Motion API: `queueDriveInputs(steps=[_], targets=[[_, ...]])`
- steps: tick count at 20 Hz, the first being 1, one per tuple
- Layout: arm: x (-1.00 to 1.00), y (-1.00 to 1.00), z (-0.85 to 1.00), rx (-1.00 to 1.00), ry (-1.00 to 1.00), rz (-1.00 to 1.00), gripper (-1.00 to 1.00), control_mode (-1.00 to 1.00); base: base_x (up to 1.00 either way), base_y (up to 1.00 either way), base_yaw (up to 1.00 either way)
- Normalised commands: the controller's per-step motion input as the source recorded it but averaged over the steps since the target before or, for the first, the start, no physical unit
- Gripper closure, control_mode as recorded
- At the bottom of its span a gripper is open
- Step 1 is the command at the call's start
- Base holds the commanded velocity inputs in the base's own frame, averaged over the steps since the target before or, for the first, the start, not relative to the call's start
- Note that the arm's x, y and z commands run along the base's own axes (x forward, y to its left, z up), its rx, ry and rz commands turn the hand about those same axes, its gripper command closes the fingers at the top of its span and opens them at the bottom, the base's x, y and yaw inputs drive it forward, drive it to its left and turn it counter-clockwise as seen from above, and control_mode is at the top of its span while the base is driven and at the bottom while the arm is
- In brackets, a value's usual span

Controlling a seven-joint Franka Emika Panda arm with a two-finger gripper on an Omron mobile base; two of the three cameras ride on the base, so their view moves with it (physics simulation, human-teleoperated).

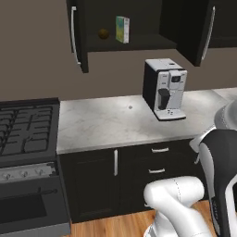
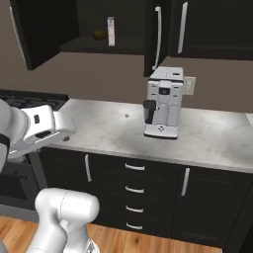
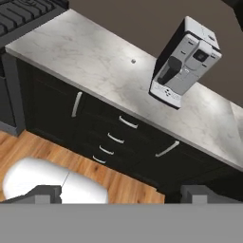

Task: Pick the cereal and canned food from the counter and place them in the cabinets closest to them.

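The cereal (image 1: pixel 122 28) stands upright on the shelf of the open cabinet (image 1: pixel 79 34) – above the counter (image 1: pixel 106 122). The hand (image 3: pixel 126 193) hangs wide apart, holding nothing.

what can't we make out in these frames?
- Small round object beside the cereal on the open cabinets shelf: too small and dark to identify in either base view.
- Cereal print: too small to read.
- Stove: cut off by the left edge of the left base view.
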Motion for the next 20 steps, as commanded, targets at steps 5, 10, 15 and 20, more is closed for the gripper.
queueDriveInputs(steps=[5,10,15,20], targets=[[0.00,0.00,0.00,0.00,0.00,0.00,-1.00,1.00,-0.14,0.29,0.00],[0.00,0.00,0.00,0.00,0.00,0.00,-1.00,1.00,-0.31,0.61,0.00],[0.00,0.00,0.00,0.00,0.00,0.00,-1.00,1.00,-0.35,0.57,0.00],[0.00,0.00,0.00,0.00,0.00,0.00,-1.00,1.00,-0.27,0.61,0.00]])
